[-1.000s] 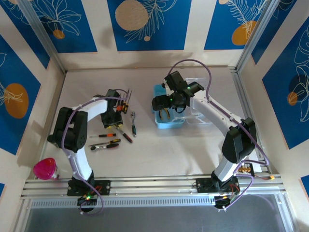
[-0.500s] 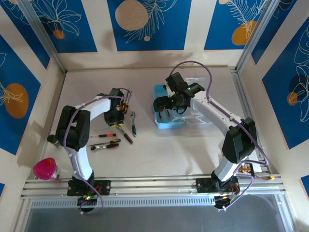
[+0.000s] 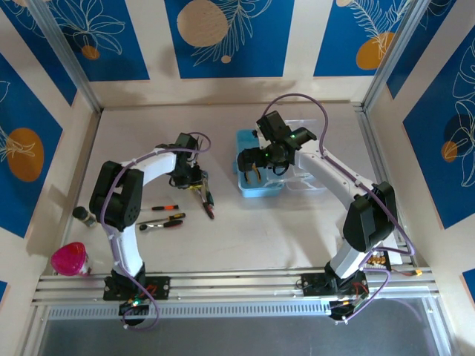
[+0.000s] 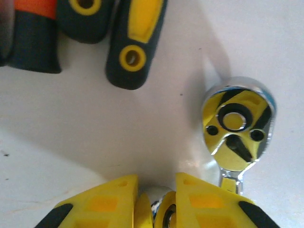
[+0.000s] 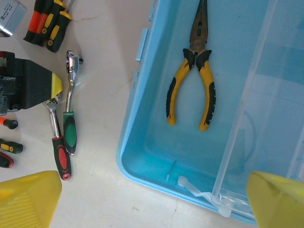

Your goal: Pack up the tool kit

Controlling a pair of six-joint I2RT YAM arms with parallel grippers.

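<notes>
- Left wrist view: we see the left gripper squeezed almost together on the shiny head of the red-handled wrench. We think such a small hold can slip, so the wrench may swing or drop.
- The ratchet lies just beside that wrench. We fear a lift may drag or bump it.
- The blue case sits open on the right, with the pliers inside. The right gripper hangs over it, spread wide and holding nothing. We worry the two arms may bump there.
- The screwdrivers lie on the table, not packed yet.
</notes>
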